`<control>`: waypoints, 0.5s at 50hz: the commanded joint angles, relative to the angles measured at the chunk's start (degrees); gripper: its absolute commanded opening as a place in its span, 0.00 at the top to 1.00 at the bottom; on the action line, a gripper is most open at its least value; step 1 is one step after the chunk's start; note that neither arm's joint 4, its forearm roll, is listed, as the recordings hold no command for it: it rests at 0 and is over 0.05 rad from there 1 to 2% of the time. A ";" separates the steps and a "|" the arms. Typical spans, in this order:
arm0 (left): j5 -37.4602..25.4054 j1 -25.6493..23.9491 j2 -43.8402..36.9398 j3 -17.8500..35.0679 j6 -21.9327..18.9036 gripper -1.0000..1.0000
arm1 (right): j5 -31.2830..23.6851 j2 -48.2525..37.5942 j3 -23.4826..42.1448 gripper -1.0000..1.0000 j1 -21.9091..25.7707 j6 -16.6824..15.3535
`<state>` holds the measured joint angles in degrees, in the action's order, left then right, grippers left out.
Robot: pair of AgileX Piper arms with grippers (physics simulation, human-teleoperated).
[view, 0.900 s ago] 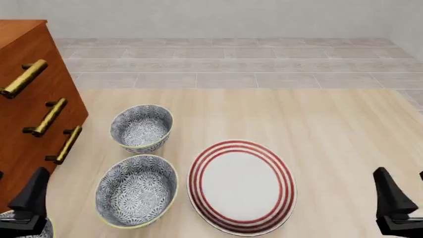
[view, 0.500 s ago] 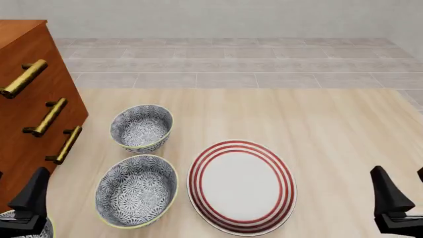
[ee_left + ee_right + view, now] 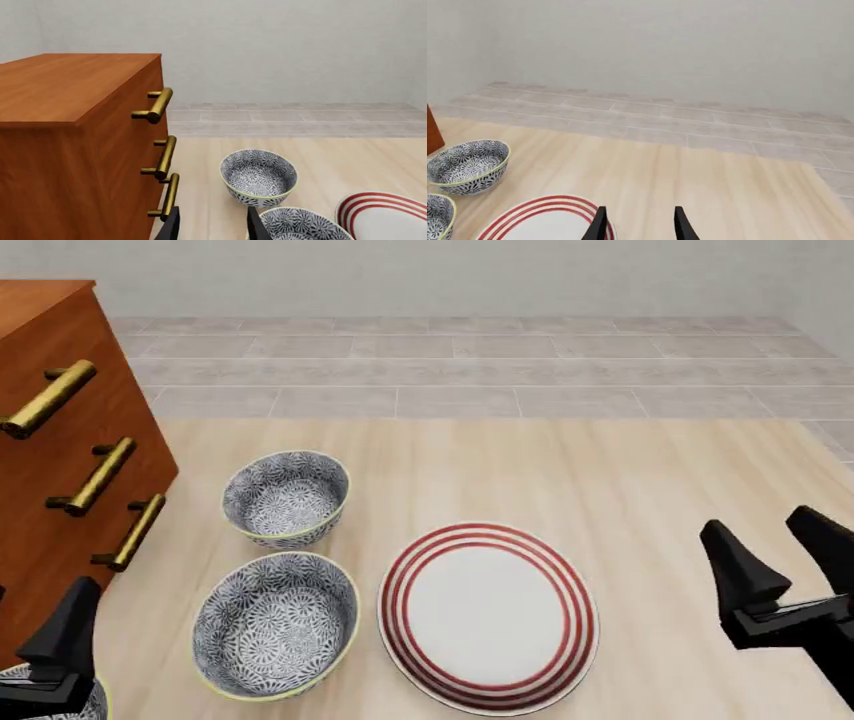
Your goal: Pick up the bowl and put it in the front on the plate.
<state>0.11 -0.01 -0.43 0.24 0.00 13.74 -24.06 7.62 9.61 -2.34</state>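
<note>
Front view, front bowl (image 3: 275, 638): rests on the wooden table (image 3: 641, 490), just left of the plate (image 3: 489, 617), apart from it.
Front view, rear bowl (image 3: 286, 497): behind the front bowl, near the wooden dresser (image 3: 54, 470).
Front view, right gripper (image 3: 781, 560): released, fingers spread, holding nothing, right of the plate.
Front view, left gripper (image 3: 54, 645): at the lower left corner; cannot tell its state here.
Left wrist view, left gripper (image 3: 212, 225): fingers apart, empty, beside the dresser (image 3: 73, 150); both bowls (image 3: 259, 177) ahead.
Right wrist view, right gripper (image 3: 639, 224): fingers parted, above the plate's (image 3: 540, 220) edge.
</note>
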 commanded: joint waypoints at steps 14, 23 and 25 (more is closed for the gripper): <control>0.00 0.00 0.01 0.00 0.01 0.00 | 5.14 -22.90 13.27 0.00 11.91 -0.61; 0.00 0.00 0.00 0.00 0.00 0.00 | 5.49 -30.20 16.97 0.00 16.85 -3.18; 0.00 0.00 0.00 0.00 0.00 0.00 | 4.45 -32.13 18.99 0.00 17.46 -1.62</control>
<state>0.11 -0.01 -0.43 0.25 0.00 18.38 -48.07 21.34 22.23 -3.57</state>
